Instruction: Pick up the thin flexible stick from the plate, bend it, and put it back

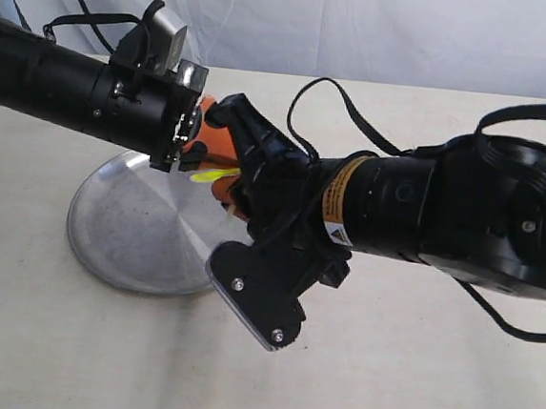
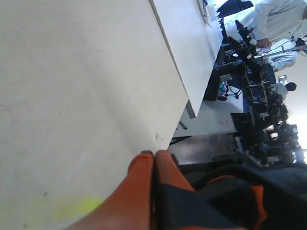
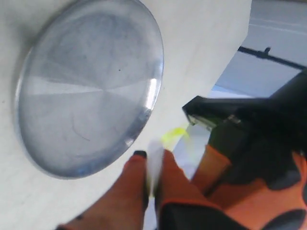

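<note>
Right gripper (image 3: pixel 152 155): orange fingers pinched on the whitish tip of the thin flexible stick (image 1: pixel 213 173). Stick is in the air over the plate (image 1: pixel 127 235) edge and reaches to the left gripper (image 2: pixel 153 154). Left jaws are pressed together; grip on stick unclear.

**Where your three cameras sit**

Your exterior view looks obliquely down across the tabletop (image 1: pixel 412 370), with the plate (image 1: pixel 127 230) under the arms. Your left wrist view sights along the left fingers (image 2: pixel 136 191), rolled sideways, past the tabletop's edge into the room (image 2: pixel 259 96). Your right wrist view peers past the right fingers (image 3: pixel 127 196), very near the plate. The exterior and right wrist views share that plate.
</note>
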Tool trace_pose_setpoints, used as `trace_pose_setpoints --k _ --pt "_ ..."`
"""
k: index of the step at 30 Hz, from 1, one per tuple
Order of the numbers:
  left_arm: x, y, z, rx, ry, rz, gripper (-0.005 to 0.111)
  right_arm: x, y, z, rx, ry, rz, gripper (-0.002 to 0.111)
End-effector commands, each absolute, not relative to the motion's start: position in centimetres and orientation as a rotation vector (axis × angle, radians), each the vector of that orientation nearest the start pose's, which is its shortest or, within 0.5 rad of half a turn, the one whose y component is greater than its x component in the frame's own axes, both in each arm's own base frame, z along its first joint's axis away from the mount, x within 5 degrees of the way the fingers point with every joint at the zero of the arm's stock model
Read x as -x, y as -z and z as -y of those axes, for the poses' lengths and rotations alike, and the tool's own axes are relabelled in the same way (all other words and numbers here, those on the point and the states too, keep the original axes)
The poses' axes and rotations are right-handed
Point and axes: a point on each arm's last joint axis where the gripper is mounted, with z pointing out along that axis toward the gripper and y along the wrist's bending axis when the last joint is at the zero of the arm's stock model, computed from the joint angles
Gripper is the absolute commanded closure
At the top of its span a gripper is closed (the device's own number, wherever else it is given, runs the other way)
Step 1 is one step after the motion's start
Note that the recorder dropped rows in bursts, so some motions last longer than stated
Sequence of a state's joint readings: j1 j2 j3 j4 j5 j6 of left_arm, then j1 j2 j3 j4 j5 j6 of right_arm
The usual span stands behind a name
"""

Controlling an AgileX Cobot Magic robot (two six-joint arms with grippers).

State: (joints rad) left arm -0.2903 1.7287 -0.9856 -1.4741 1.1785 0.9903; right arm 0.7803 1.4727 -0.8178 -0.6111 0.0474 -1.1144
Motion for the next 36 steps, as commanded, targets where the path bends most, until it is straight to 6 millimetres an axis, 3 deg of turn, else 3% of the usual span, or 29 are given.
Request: trace_pose_setpoints --k 1,7,13,18,22,25,30,36 --pt "-28.8 -22.5 15.9 -0.563 1.564 -2.376 0.107 -22.2 -24.6 -21.5 2.062 0.515 -0.82 0.109" --pt "-30.1 -22.0 13.7 -0.534 1.411 -2.389 0.107 -22.5 -23.5 -22.0 2.011 0.412 -0.96 0.109" --pt "-31.3 -21.6 11.5 -0.453 1.288 -2.398 0.107 -23.5 -20.4 -23.3 1.917 0.265 -1.145 0.109" --pt "-32.1 -23.1 6.8 -0.302 1.21 -2.344 0.107 -25.3 -17.7 -24.9 1.605 0.119 -1.353 0.109" --pt "-32.0 -24.4 3.8 -0.225 1.18 -2.3 0.107 -27.7 -16.9 -26.6 1.383 0.01 -1.592 0.109" --pt "-31.7 -24.9 3.1 -0.221 1.183 -2.284 0.107 -29.6 -17.1 -28.0 1.238 -0.046 -1.692 0.109" --pt "-31.5 -25.3 3.1 -0.23 1.177 -2.276 0.107 -32.2 -16.2 -29.8 1.148 -0.18 -1.886 0.109" --pt "-31.6 -25.2 3.1 -0.231 1.173 -2.279 0.107 -33.5 -15.4 -29.8 1.032 -0.272 -2.02 0.109"
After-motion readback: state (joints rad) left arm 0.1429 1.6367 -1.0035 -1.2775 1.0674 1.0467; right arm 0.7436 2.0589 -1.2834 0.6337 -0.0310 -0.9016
